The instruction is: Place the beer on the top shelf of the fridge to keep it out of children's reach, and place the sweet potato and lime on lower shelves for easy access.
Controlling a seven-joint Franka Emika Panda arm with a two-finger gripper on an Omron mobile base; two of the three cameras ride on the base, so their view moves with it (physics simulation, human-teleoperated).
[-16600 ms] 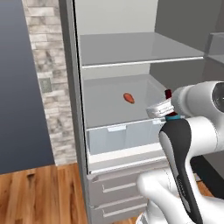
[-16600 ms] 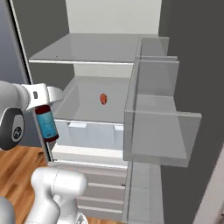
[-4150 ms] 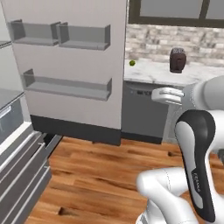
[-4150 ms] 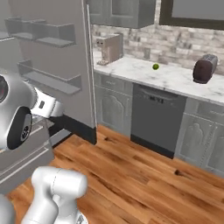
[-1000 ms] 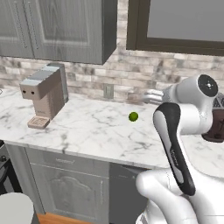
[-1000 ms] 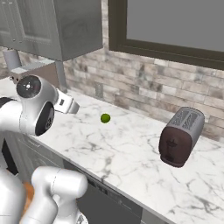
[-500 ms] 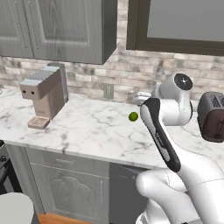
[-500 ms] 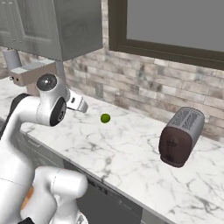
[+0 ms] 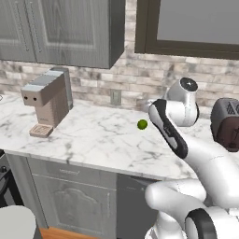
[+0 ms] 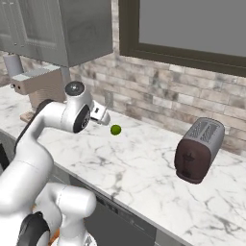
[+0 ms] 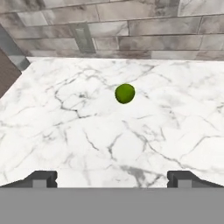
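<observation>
Lime [image 11: 125, 93] lies loose on counter [image 11: 87, 140], ahead of gripper [image 11: 112, 178]; jaws wide apart, empty. Pickup and shelving on a lower fridge shelf remain.

arm: bent at elbow, reaching forward | end effector [image 11: 112, 178]: fingers spread wide, holding nothing

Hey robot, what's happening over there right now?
Tool open, empty, aimed at the lime. Lime sits alone on the marble counter, untouched. Nothing between them.

Marble counter [image 9: 93, 140] (brick wall [image 9: 135, 77] behind).
</observation>
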